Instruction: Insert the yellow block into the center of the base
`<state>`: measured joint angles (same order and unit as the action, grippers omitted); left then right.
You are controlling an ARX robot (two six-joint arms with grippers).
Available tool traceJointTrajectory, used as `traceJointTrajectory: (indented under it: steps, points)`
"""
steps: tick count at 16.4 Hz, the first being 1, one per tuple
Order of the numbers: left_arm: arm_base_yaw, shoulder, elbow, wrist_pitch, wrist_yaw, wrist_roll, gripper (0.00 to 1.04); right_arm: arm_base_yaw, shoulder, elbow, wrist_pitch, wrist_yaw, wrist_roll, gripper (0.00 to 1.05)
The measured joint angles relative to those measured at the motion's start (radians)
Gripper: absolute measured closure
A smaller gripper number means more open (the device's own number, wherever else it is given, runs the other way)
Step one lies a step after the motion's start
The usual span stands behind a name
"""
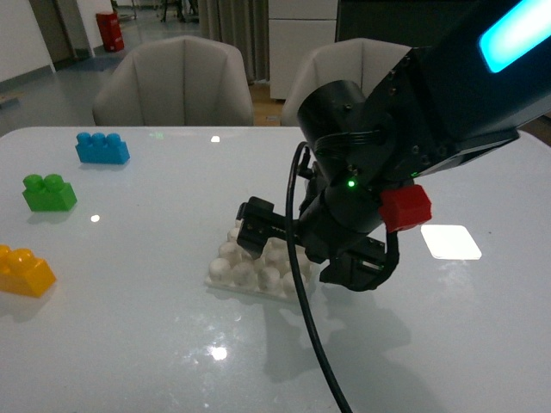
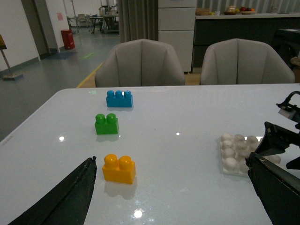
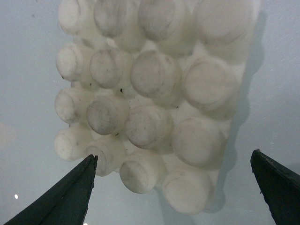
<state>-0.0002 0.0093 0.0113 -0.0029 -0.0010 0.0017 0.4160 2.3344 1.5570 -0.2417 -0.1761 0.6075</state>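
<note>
White tabletop (image 1: 129, 344), yellow block (image 2: 119, 168) just ahead of spread-apart empty left fingers (image 2: 65, 197), base (image 3: 145, 108) beneath spread-apart empty right fingers (image 3: 70, 197)

The yellow block (image 1: 24, 271) is a small yellow-orange brick with two round studs on top. It sits upright, studs up, on the worktop, well apart from the base and to its left. It is bare, with nothing touching it. The base (image 1: 241, 274) is a flat square white plate with four rows of four rounded studs. It lies flat, studs up, none of them covered.
</note>
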Motion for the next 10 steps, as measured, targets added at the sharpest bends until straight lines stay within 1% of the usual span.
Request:
traceJointTrajectory:
  steps: [3,5,6,8,9,10]
  points:
    - [0.0,0.0,0.0,0.0,0.0,0.0,0.07,-0.081,-0.128,-0.05,0.039,-0.043,0.014,0.06]
    - [0.0,0.0,0.0,0.0,0.0,0.0,0.07,-0.151,-0.28,-0.13,0.107,-0.049,0.017,0.06]
    - [0.0,0.0,0.0,0.0,0.0,0.0,0.07,-0.184,-0.36,-0.192,0.151,-0.045,0.021,0.06]
    - [0.0,0.0,0.0,0.0,0.0,0.0,0.07,-0.25,-0.56,-0.377,0.252,-0.013,0.029,0.06]
    - [0.0,0.0,0.0,0.0,0.0,0.0,0.07,-0.275,-0.686,-0.491,0.294,0.019,0.021,0.06]
    - [0.0,0.0,0.0,0.0,0.0,0.0,0.07,-0.295,-0.822,-0.599,0.316,0.027,0.014,0.06]
